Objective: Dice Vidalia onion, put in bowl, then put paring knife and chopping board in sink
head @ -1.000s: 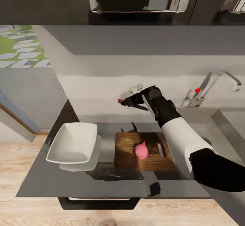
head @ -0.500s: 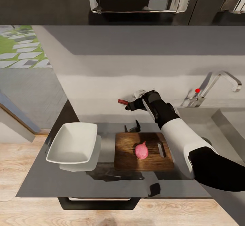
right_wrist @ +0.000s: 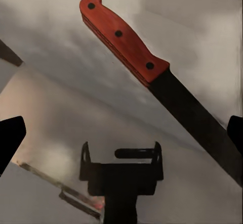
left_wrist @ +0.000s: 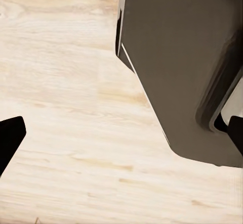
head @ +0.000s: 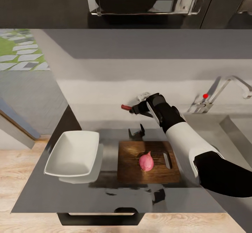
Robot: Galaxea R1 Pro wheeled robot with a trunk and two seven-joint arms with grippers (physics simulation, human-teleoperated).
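The pinkish Vidalia onion [head: 146, 161] lies whole on the brown chopping board [head: 129, 163], which rests on the dark glossy countertop [head: 105, 191]. The white square bowl [head: 71, 154] stands left of the board. Behind the board and above the counter, my right gripper [head: 137, 109] holds the paring knife [head: 125, 107] in the air, its red handle pointing left. In the right wrist view the knife [right_wrist: 121, 39] runs slantwise, and its dark blade reaches one finger of the gripper [right_wrist: 121, 133]. My left gripper [left_wrist: 121, 133] is open over the floor. The sink [head: 241, 131] is at the right.
The chrome tap [head: 231, 84] with its red knob [head: 205, 95] stands against the back wall. A white piece is part of my right hand. Dark wall cabinets [head: 140, 1] hang overhead. A dark cabinet side [left_wrist: 182, 67] and pale wooden floor [left_wrist: 66, 107] lie below my left gripper.
The camera has shifted, moving the whole picture slightly. My right gripper sank a little and turned with the knife, staying behind the board. The onion and board have not moved.
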